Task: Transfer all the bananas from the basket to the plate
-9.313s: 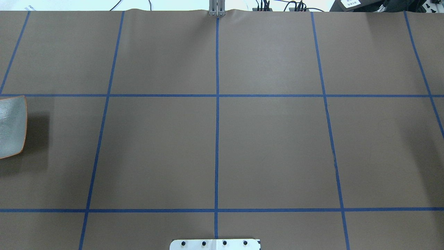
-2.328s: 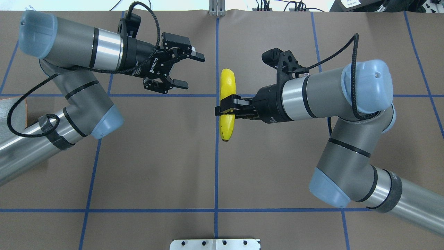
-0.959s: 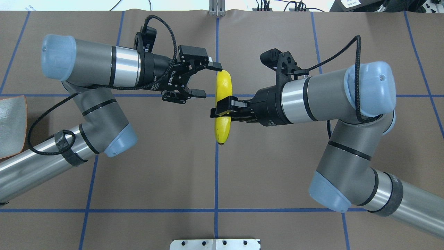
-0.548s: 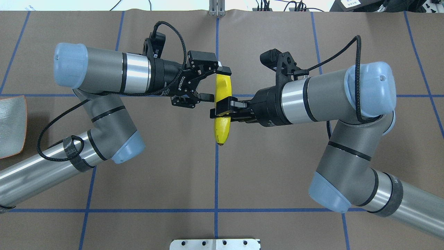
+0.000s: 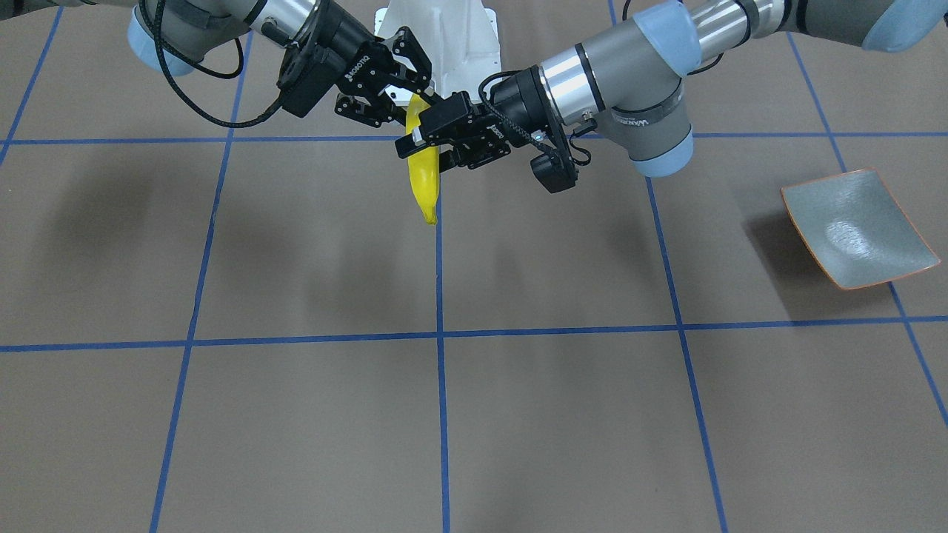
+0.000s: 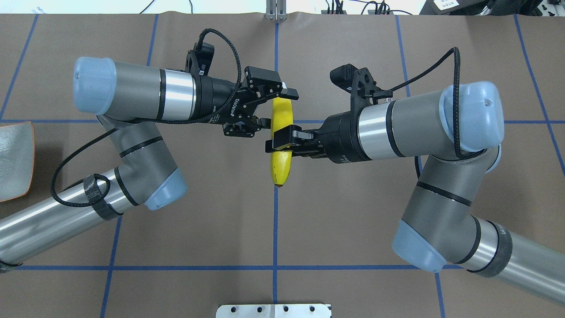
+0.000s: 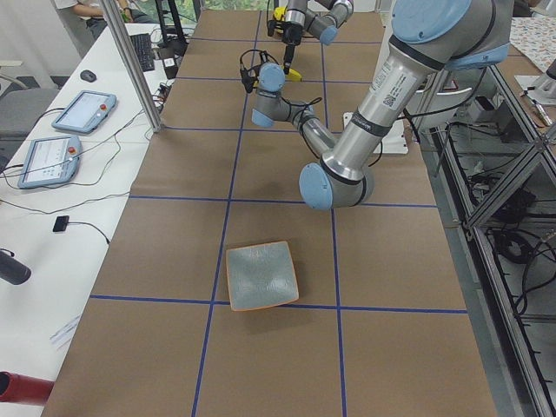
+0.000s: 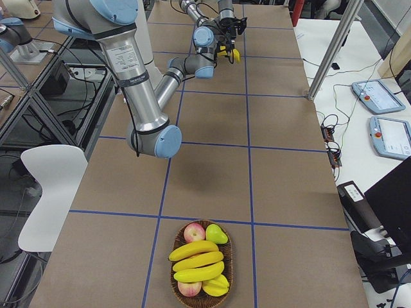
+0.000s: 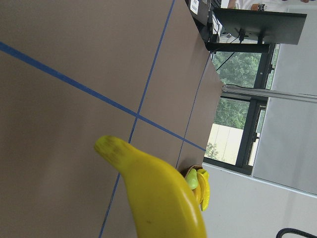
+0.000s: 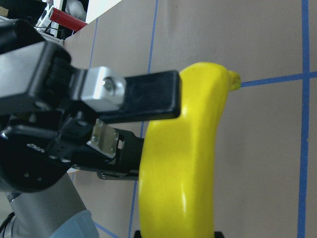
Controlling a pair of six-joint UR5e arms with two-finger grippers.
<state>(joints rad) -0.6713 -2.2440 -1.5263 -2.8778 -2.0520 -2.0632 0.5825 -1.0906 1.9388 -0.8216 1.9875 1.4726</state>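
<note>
4 fixed, 2 wrist; shared banana [image 6: 281, 163]

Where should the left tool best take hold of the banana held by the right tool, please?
The free upper stretch of the banana, just above the right tool, shut on its middle. Come from the robot's left, with the open left tool straddling its narrow width.
</note>
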